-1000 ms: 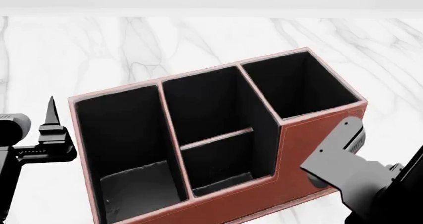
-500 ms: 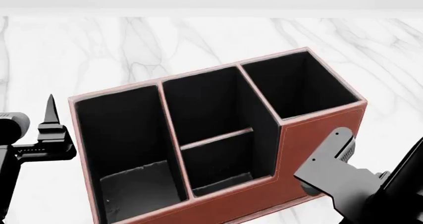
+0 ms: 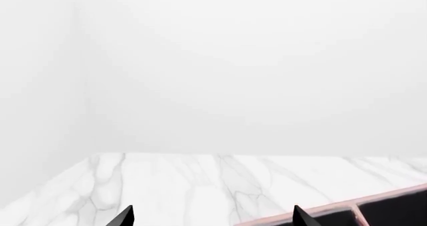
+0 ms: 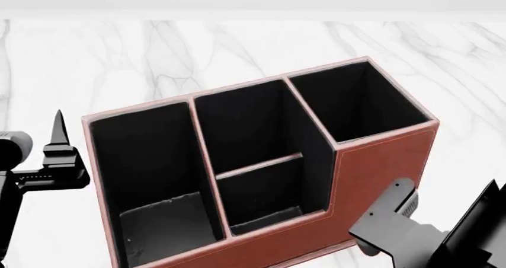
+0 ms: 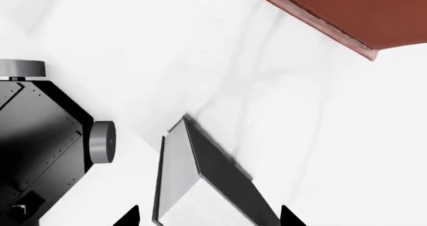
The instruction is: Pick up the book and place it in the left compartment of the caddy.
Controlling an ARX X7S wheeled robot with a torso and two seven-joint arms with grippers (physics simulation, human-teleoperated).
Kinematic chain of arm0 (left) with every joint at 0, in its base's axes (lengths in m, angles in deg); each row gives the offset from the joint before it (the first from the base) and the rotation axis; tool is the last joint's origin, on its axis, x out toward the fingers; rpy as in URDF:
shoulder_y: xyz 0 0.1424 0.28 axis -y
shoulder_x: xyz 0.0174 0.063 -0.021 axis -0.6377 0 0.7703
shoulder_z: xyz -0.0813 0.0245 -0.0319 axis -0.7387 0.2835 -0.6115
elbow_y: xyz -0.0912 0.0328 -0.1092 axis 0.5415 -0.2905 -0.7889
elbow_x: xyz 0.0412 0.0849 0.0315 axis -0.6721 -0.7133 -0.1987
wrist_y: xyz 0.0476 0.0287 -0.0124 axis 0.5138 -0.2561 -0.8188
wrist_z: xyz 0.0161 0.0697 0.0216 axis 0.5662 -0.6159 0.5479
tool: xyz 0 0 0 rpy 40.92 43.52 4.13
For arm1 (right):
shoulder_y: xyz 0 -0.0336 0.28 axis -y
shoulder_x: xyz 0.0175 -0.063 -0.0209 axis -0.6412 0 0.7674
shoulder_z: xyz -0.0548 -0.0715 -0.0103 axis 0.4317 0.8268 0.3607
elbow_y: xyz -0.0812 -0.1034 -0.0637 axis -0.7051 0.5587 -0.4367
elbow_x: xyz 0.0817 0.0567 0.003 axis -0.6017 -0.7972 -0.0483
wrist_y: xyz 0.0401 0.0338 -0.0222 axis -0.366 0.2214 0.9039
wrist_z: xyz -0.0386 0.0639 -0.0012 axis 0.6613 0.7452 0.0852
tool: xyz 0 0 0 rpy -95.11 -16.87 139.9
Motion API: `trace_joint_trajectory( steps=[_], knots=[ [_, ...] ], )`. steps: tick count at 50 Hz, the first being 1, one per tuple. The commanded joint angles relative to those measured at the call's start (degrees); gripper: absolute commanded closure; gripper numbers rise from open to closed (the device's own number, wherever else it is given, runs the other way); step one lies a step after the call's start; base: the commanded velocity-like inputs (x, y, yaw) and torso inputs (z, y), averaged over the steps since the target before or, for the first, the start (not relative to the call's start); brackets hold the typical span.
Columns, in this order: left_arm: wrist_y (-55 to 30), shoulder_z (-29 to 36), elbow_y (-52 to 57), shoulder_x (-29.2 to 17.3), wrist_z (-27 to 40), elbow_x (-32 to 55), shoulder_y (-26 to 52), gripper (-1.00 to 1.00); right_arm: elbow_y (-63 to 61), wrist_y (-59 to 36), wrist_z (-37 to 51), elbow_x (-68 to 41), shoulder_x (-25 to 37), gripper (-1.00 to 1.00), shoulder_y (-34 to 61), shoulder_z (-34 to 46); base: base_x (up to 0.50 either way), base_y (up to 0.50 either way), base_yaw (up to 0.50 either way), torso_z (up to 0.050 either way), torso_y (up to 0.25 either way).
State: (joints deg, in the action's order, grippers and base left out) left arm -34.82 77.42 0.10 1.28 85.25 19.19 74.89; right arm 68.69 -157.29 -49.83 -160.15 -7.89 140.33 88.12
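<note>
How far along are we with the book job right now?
Nothing is finished: no book shows in the long narrow left compartment of the reddish-brown leather-look caddy. In hand: the right gripper, jaws open, hangs over the thick black hardcover book, which sits ungrasped on the white marble table. Left: grasp, lift, carry, lower it in. The left gripper is open beside the caddy.

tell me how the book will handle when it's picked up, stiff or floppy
Probably stiff: the book shows flat, straight-edged covers with no sag. Its pale page block looks thick, so it is likely fairly heavy for its size. The smooth black cover may be slippery and could slide on the marble table if nudged.
</note>
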Motion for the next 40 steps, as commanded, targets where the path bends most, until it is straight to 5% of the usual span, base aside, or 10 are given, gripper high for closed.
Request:
trace_joint_trajectory(
  steps=[1,5,6,24,40],
  knots=[
    [-0.3,-0.1,0.4,-0.2,0.3,0.5,0.2,-1.00,1.7,0.5,-0.2,0.0,-0.5,-1.00,-2.6,1.7,0.00,0.00,0.00,0.000,0.000],
    [-0.1,-0.1,0.2,-0.2,0.4,0.6,0.2,-1.00,1.5,1.5,-0.3,1.7,-0.6,-1.00,-3.1,2.6,0.00,0.00,0.00,0.000,0.000],
    [-0.1,0.0,0.2,-0.2,0.4,0.6,0.2,-1.00,1.0,2.0,-0.1,2.5,-0.4,1.00,-3.0,2.8,0.00,0.00,0.00,0.000,0.000],
    [0.2,0.5,0.4,-0.5,0.9,0.7,0.1,-1.00,0.4,4.2,-1.3,2.7,-0.8,1.00,-4.0,2.9,0.00,0.00,0.00,0.000,0.000],
    [0.0,0.8,1.0,-0.9,1.4,0.8,0.4,-1.00,13.9,16.4,14.5,-16.5,-1.7,1.00,-11.7,-14.4,0.00,0.00,0.00,-0.002,0.000]
  ],
)
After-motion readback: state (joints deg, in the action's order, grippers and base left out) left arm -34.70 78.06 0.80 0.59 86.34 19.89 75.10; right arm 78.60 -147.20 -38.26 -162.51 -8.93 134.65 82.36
